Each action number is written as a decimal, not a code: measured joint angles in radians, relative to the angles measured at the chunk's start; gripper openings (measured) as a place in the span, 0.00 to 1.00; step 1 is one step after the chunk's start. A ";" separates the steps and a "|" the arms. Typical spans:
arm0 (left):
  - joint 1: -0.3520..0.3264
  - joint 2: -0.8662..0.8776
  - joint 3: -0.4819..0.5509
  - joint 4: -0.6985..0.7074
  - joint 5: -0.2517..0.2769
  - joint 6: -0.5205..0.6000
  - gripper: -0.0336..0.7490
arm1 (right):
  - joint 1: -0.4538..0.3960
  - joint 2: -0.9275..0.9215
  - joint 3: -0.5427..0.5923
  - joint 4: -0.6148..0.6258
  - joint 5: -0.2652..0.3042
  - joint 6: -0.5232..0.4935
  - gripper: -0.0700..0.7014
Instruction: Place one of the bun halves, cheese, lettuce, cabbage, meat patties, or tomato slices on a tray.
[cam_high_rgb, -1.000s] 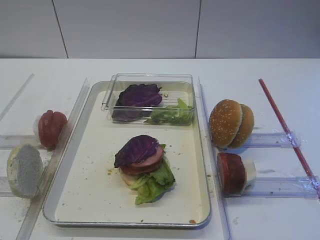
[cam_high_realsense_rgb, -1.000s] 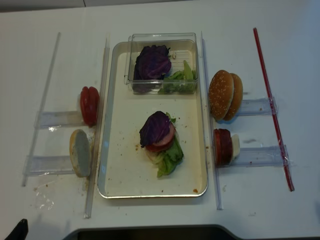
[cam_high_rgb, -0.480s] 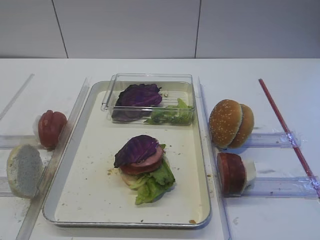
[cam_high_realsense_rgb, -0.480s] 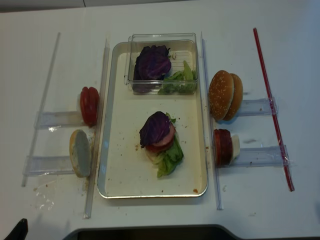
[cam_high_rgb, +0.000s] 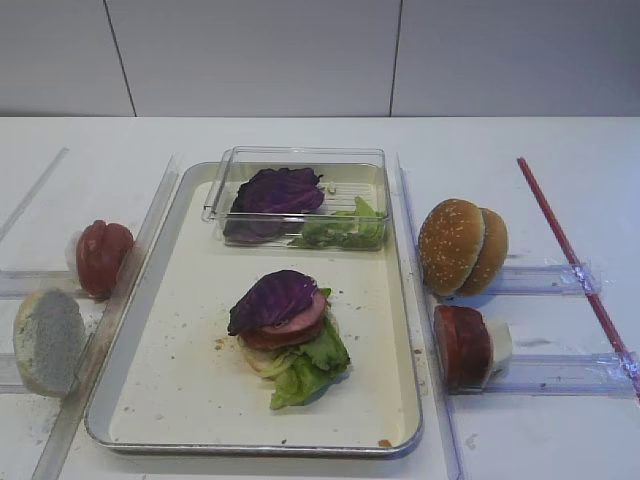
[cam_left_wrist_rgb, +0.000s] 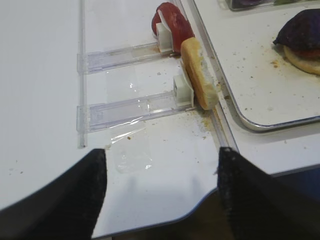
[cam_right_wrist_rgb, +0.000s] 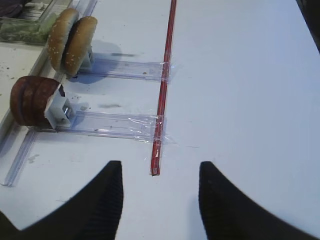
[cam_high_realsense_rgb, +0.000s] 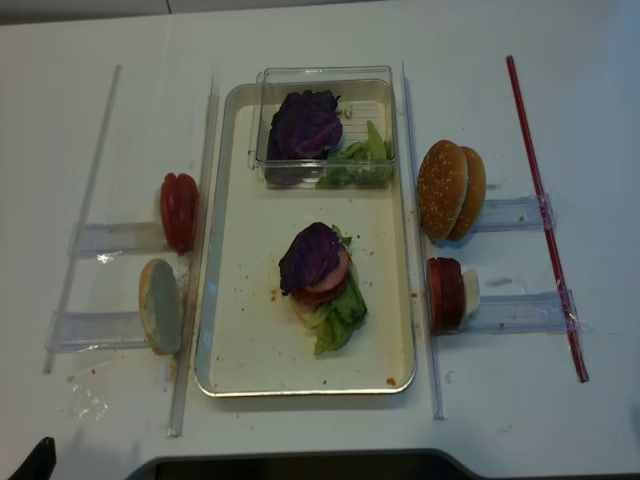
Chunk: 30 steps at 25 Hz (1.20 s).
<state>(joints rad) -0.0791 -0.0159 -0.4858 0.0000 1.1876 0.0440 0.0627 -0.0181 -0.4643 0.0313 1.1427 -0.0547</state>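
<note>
Looking from biggest down: the tray already carries a stack, cabbage topping tomato, bun and lettuce. Left on the tabletop are sesame bun halves and tomato slices. Both arms' jaws stand apart, empty. No writing is readable.

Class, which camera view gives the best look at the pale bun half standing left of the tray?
The left wrist view: the pale bun half sits close, edge-on against its white holder. The exterior high view shows its greyish face smaller, at the left. The right wrist view misses it.
</note>
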 joint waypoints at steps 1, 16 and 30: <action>0.000 0.000 0.000 0.000 0.000 0.000 0.61 | 0.000 0.000 0.000 0.000 0.000 0.000 0.59; 0.000 0.000 0.000 0.000 0.000 0.000 0.61 | 0.000 0.000 0.000 0.000 -0.002 0.002 0.59; 0.000 0.000 0.000 0.000 0.000 0.000 0.61 | 0.000 0.000 0.000 0.000 -0.002 0.002 0.59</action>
<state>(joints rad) -0.0791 -0.0159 -0.4858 0.0000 1.1876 0.0440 0.0627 -0.0181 -0.4643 0.0313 1.1409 -0.0529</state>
